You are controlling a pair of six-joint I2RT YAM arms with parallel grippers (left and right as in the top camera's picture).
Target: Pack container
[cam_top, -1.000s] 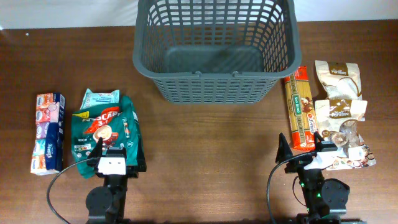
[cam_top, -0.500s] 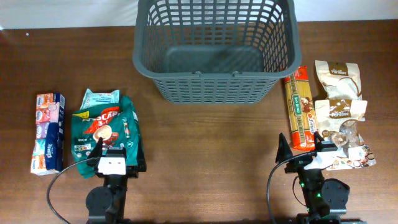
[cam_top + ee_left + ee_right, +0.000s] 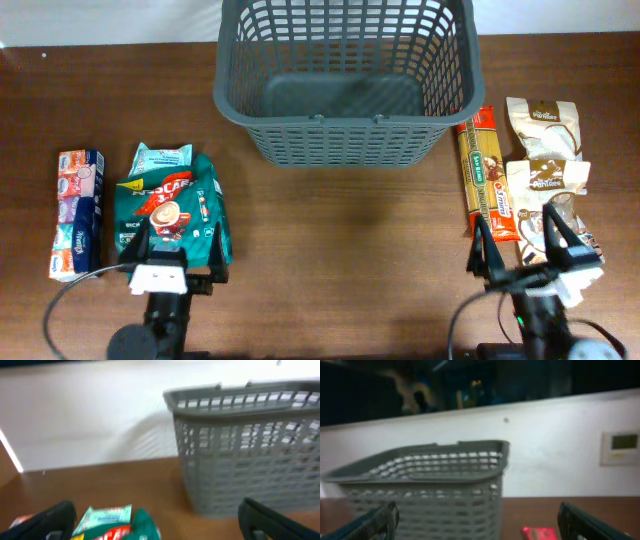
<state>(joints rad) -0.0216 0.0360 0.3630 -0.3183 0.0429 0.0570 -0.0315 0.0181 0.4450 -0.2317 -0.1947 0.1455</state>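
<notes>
At the table's near edge, the left gripper (image 3: 177, 245) hangs above a green coffee bag (image 3: 170, 205), its fingers wide apart. The right gripper (image 3: 520, 240), also spread wide, is above the near ends of a pasta packet (image 3: 482, 170) and beige snack bags (image 3: 545, 180). A tissue pack (image 3: 78, 212) lies far left. The grey basket (image 3: 345, 140) stands centred at the far edge, its bare base showing.

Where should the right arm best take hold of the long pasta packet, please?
Around its middle, coming straight down from above: the pasta packet lies flat and long, so the fingers should span its narrow width. Beige snack bags crowd its right edge, so clearance looks tight.
</notes>
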